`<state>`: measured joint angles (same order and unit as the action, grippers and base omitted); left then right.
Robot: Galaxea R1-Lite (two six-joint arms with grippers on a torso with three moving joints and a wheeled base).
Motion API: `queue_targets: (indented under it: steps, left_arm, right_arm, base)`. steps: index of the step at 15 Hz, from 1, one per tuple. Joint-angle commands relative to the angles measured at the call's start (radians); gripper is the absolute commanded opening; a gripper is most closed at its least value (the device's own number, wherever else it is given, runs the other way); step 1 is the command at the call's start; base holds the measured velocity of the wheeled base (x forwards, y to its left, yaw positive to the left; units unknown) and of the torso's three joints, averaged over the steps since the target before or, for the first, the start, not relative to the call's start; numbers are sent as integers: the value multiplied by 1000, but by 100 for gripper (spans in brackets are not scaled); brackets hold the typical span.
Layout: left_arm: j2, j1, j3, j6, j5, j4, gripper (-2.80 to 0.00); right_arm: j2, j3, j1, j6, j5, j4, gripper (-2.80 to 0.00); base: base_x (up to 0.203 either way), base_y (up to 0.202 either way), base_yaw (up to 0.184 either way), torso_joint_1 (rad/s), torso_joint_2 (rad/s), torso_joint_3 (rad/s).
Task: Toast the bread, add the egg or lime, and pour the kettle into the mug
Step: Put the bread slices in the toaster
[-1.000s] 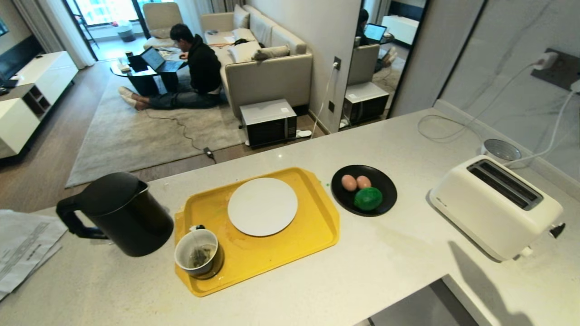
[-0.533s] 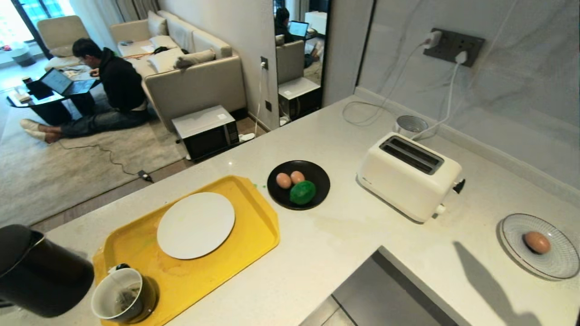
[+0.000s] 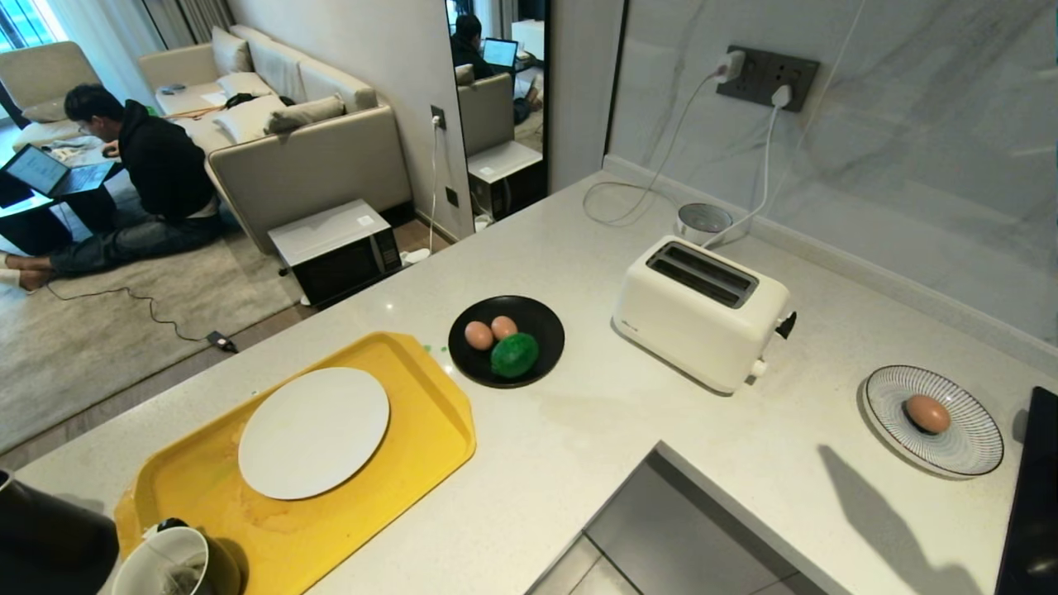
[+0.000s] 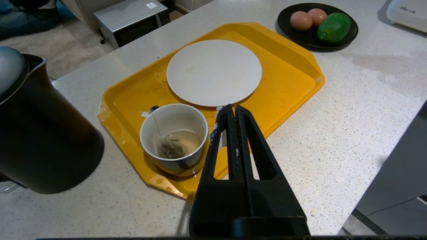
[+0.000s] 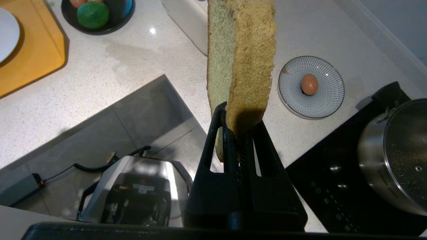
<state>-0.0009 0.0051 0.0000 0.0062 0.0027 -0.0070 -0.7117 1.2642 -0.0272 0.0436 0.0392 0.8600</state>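
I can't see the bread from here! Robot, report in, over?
Right gripper jaws shut on the bread, held high off the counter. Left gripper shut, empty, above the yellow tray. Toaster slots empty, nothing blocking them.

Marble-look wall [image 3: 868, 124] behind the pale counter [image 3: 661, 430]; beige sofa [image 3: 306, 157] (grey rug [image 3: 99, 347] below)

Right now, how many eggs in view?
3. Two eggs sit in the black bowl beside the lime; one egg lies on the striped plate right of the toaster. None looks hidden.
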Motion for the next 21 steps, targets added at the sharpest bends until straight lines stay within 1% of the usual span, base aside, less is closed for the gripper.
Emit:
queue_targets:
  steps: [1, 5, 9, 14, 16, 18, 21]
  left_arm:
    - [-1, 1, 0, 0, 0, -1, -280]
    - [-1, 1, 0, 0, 0, -1, -280]
    - [-1, 1, 0, -2, 0, -1, -280]
    - [-1, 1, 0, -3, -1, -1, -280]
    - [-1, 1, 0, -3, -1, -1, -280]
    - [1, 1, 0, -4, -1, -1, -280]
    - [1, 1, 0, -4, -1, -1, -280]
  right_arm:
    - [6, -20, 0, 10, 1, 5, -280]
    - [6, -15, 0, 16, 1, 4, -280]
    - [5, -14, 1, 18, 2, 4, -280]
    - [-9, -7, 1, 47, 1, 0, -280]
    - [-58, -12, 0, 116, 3, -80, -280]
    - [-159, -9, 0, 176, 16, -153, -280]
    - [-367, 29, 0, 297, 78, -244, -280]
  base:
    - [0, 0, 0, 0, 0, 0]
    - [0, 0, 0, 0, 0, 0]
    - [127, 0, 0, 0, -2, 2]
    - [0, 0, 0, 6, 3, -1]
    - [0, 0, 0, 0, 0, 0]
    - [0, 0, 0, 0, 0, 0]
    - [0, 0, 0, 0, 0, 0]
